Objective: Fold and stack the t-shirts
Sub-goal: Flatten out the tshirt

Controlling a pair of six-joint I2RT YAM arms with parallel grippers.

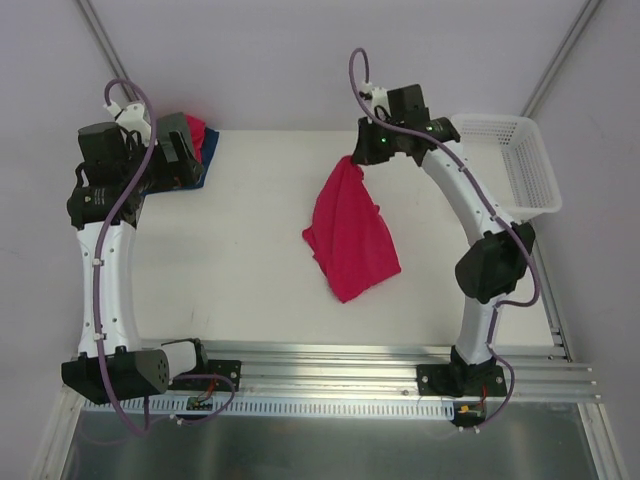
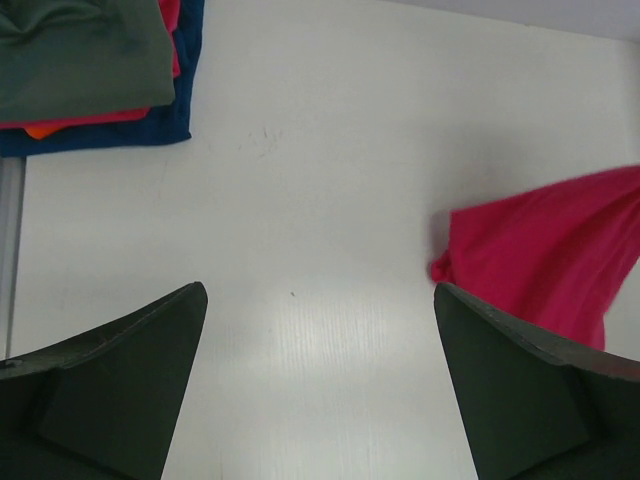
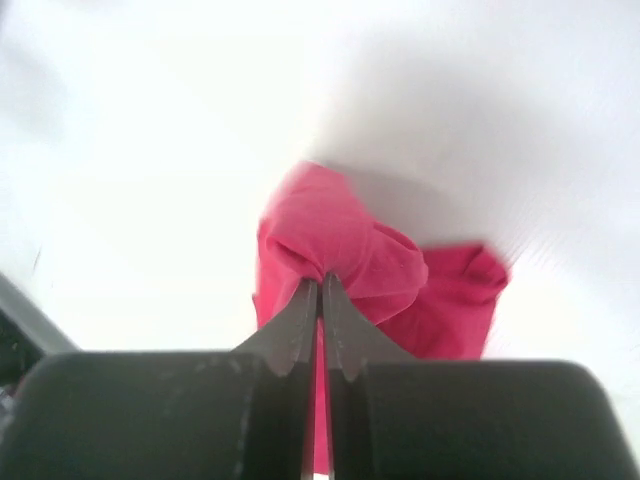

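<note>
A crimson-red t-shirt (image 1: 349, 232) hangs bunched from my right gripper (image 1: 358, 152), its lower part resting on the white table (image 1: 250, 250). In the right wrist view the gripper (image 3: 320, 282) is shut on a fold of the red cloth (image 3: 400, 275). My left gripper (image 1: 190, 150) is open and empty at the far left, over a pile of folded shirts: grey-green (image 2: 80, 50) on top, a red layer (image 2: 90, 120), dark blue (image 2: 110, 135) beneath. In the left wrist view the gripper (image 2: 320, 300) hovers above bare table, with the red shirt (image 2: 550, 250) at right.
A white plastic lattice basket (image 1: 515, 160) stands at the table's far right corner. An aluminium rail (image 1: 350, 365) runs along the near edge, holding both arm bases.
</note>
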